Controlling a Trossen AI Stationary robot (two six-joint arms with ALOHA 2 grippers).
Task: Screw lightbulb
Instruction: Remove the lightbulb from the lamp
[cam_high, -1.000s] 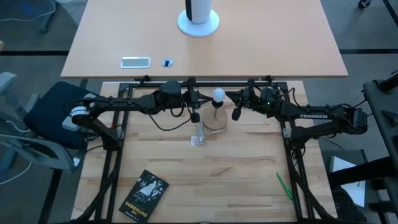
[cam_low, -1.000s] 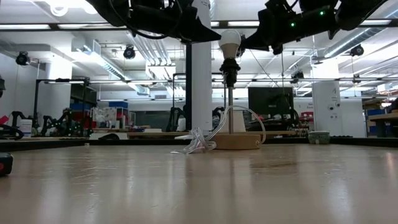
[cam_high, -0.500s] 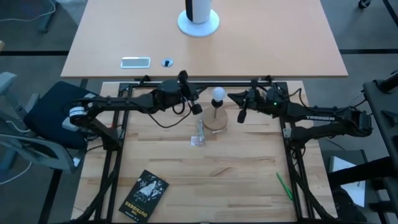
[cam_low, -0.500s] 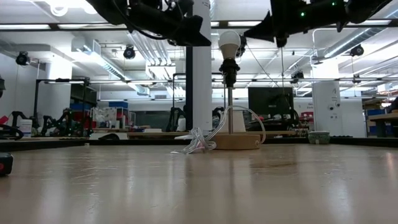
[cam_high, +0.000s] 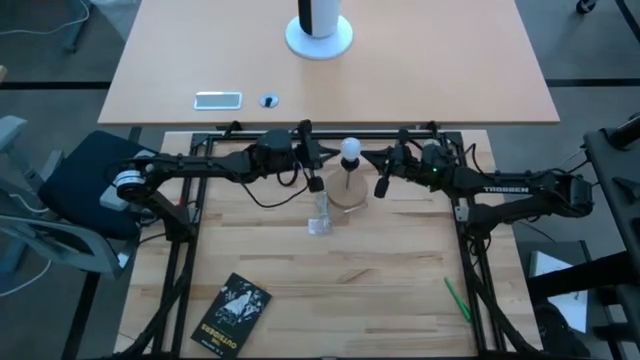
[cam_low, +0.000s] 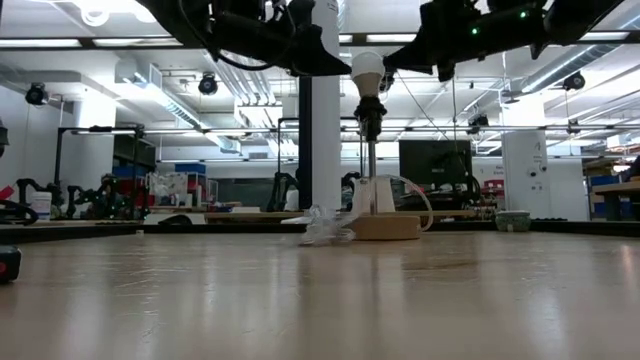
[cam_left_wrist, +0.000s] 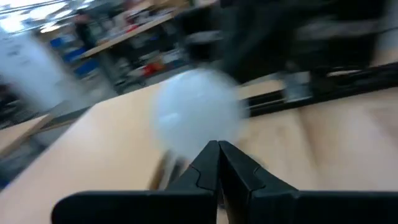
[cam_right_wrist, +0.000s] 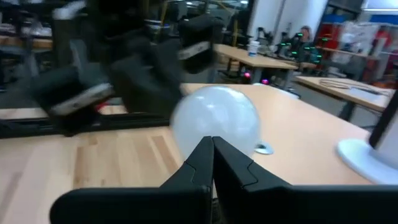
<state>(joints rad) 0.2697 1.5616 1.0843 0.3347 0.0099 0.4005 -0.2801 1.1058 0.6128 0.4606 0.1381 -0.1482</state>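
The lightbulb (cam_high: 350, 150), a small white frosted globe, sits upright in the socket on top of a thin stem, high above the round wooden stand base (cam_high: 348, 197). It also shows in the low view (cam_low: 368, 68). My left gripper (cam_left_wrist: 218, 149) is shut, level with the bulb (cam_left_wrist: 196, 115) and just on its left. My right gripper (cam_right_wrist: 212, 146) is shut, level with the bulb (cam_right_wrist: 214, 118) and just on its right. Both point at the globe. My left gripper points level at the bulb's globe from the table's left with shut fingers; I cannot tell whether its tips touch the glass. My right gripper points level at the globe from the table's right with shut fingers; I cannot tell whether it touches either.
A bundled clear cord (cam_high: 318, 222) lies just left of the stand base. A black book (cam_high: 232, 313) lies near the front left and a green pen (cam_high: 458, 298) at the front right. A black frame bar (cam_high: 330, 132) runs along the far edge. A white cylinder (cam_high: 319, 30) stands on the farther table.
My left gripper has rolled about its own axis one way and back, staying beside the bulb. My right gripper has drawn a little toward the table's right edge and come back toward the bulb. The bulb has stayed upright on the stand.
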